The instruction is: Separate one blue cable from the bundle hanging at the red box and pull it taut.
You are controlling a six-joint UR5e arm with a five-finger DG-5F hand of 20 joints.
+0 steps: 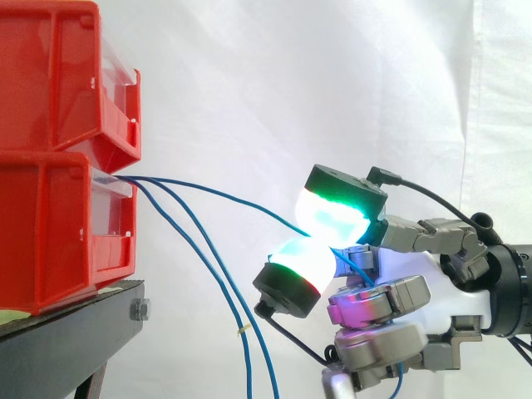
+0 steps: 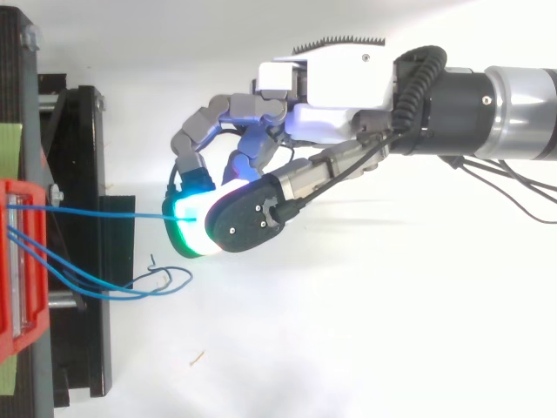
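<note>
One blue cable (image 1: 233, 197) spans red box (image 1: 50, 241) to pinching fingers (image 1: 337, 214), near-level.

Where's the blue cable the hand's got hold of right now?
Top view: the blue cable runs nearly straight from the red bin at the left edge rightward to the hand, pinched between its glowing pads at centre-left.

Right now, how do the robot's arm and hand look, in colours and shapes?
The hand has a white palm shell and grey, blocky metal finger segments. Its thick, rounded pads have black caps and glow green, cyan and white; one glows magenta. The arm is a silver tube behind a black wrist section.
</note>
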